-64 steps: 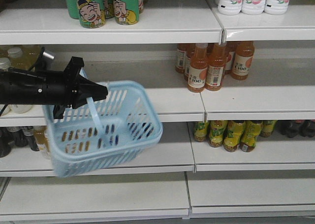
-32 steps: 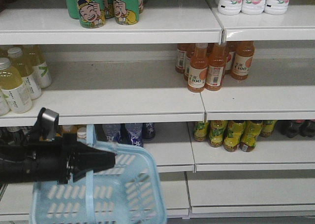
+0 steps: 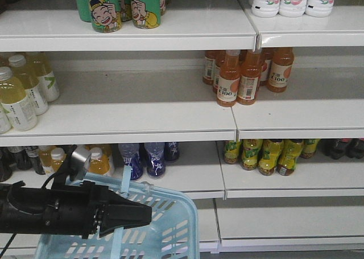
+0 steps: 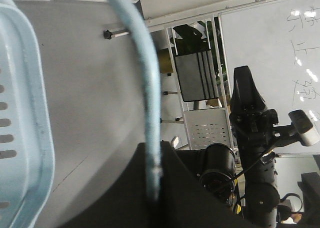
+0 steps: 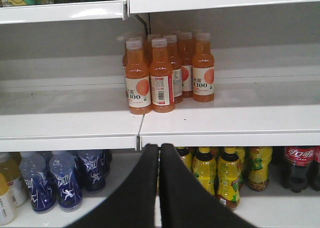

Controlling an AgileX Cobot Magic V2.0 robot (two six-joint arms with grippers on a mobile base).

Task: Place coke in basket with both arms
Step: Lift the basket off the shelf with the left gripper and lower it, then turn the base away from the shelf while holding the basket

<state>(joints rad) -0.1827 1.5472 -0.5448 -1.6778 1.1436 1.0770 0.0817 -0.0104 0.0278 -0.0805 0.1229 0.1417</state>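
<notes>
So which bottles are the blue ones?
The blue bottles on the low shelf, just beyond the basket; others look orange, yellow, white or dark.

Matte black left arm (image 3: 45, 210) ends in tapered end effector (image 3: 143, 214).

The front-facing view stands before the white shelves (image 3: 142, 119) and looks down at them from a middle distance, higher than the orange juice bottles (image 3: 244, 77). The right wrist view faces the same shelves from nearer and lower, over the right gripper (image 5: 159, 147). These 2 views share the orange juice bottles, the yellow bottles (image 5: 225, 175) and the blue bottles (image 3: 153, 159). The left wrist view sits very near the basket handle (image 4: 147, 87) and faces a whiteboard (image 4: 270, 42).
</notes>
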